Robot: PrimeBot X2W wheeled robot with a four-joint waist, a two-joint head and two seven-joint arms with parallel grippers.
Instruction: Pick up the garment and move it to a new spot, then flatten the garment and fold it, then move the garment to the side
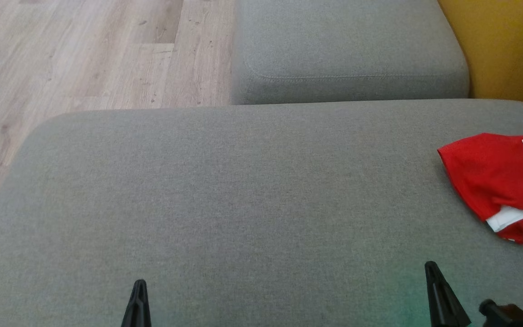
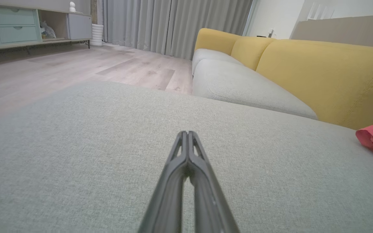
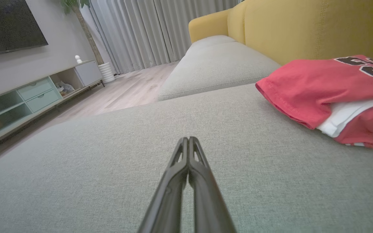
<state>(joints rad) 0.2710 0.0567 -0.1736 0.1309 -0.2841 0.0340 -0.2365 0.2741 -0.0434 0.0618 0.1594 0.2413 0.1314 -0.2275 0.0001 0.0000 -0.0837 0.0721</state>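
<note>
Two grippers show in my head view, both with the fingers pressed together and nothing between them. The left gripper (image 1: 139, 284) is at 7 o'clock and the right gripper (image 1: 430, 265) at 5 o'clock, low over the grey sofa cushion (image 1: 243, 204).

The red garment (image 1: 488, 181) lies at 3 o'clock, at the right border of the cushion, well apart from the left gripper and nearer to the right one. It is a loose bundle with a white part showing under the red cloth, and the picture edge cuts it.

I judge this fits two stages: a heap that waits for pick-up, or a roughly folded shirt set aside. In both cases, good work means keeping the closed fingertips off the cushion cloth and seeing the whole garment before I decide.
</note>
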